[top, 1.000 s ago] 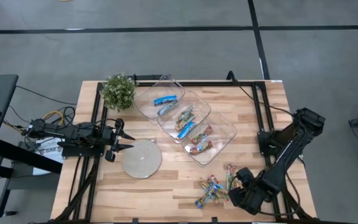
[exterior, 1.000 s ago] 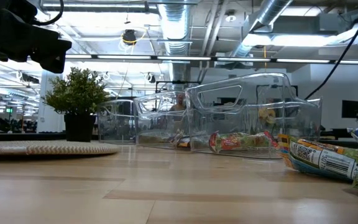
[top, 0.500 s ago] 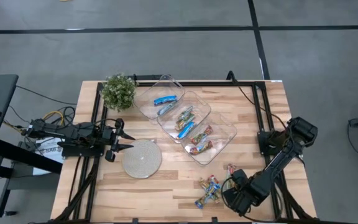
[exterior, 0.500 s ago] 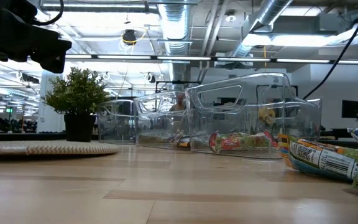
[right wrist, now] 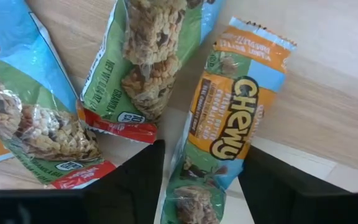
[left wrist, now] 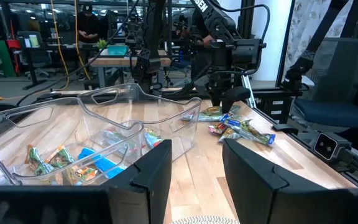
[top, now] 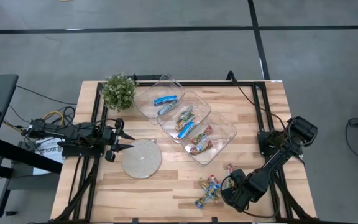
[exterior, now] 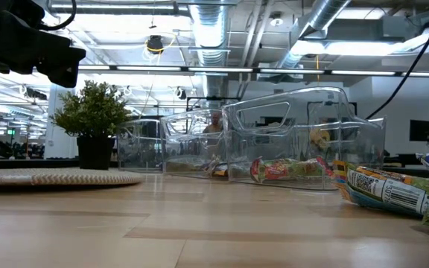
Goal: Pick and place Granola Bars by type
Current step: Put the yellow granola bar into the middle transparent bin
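Note:
Several loose Granola Bars point(top: 209, 190) lie in a small heap near the table's front right edge. My right gripper point(right wrist: 202, 155) points down over them, open. Its fingers stand on either side of one orange-and-blue "Chewy" bar point(right wrist: 232, 134), which lies flat on the wood beside two green-and-red bars point(right wrist: 148, 68). In the high view this gripper point(top: 232, 190) is at the heap's right side. More bars lie in three clear trays point(top: 225, 127): blue ones point(top: 165, 99) in the far tray. My left gripper point(top: 120, 140) waits open at the table's left.
A round grey woven disc point(top: 142, 158) lies at the front left, next to my left gripper. A small potted plant point(top: 118, 91) stands at the far left corner. The three trays run in a slanting row across the middle. Bare wood lies between disc and heap.
My right gripper has come down toward the loose bars and shifted a little toward the table's left, ending close over the heap. The bars and trays have kept their places.

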Available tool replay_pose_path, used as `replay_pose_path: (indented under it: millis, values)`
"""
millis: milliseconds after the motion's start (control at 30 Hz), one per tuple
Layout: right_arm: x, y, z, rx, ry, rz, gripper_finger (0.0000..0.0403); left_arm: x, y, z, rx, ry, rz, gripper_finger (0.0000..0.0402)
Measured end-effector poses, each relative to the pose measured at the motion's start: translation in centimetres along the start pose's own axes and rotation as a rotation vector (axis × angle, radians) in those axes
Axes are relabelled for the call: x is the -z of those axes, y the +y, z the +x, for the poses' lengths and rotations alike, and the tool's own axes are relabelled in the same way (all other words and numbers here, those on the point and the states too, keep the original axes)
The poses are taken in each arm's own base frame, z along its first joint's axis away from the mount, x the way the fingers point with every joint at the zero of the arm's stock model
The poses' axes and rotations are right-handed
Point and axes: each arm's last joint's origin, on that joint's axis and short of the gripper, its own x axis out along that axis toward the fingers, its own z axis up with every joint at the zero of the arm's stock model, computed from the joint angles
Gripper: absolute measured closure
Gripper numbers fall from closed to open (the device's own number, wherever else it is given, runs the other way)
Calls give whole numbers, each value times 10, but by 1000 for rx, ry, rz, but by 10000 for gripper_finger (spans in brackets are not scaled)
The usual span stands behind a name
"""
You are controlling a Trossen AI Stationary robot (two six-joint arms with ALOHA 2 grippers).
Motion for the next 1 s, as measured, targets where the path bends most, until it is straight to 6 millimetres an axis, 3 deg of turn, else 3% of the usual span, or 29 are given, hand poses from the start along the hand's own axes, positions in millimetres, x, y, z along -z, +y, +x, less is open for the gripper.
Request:
replay_pose_path:
  millis: [467,800,1000]
  values:
    - [0,1,-3,-23,0,30,330,0,0,0,0,0,0,264]
    - [-2,-1,-23,-173,-95,133,344,0,0,0,0,0,0,264]
    - [-2,-2,-47,-310,-114,140,344,0,0,0,0,0,0,264]
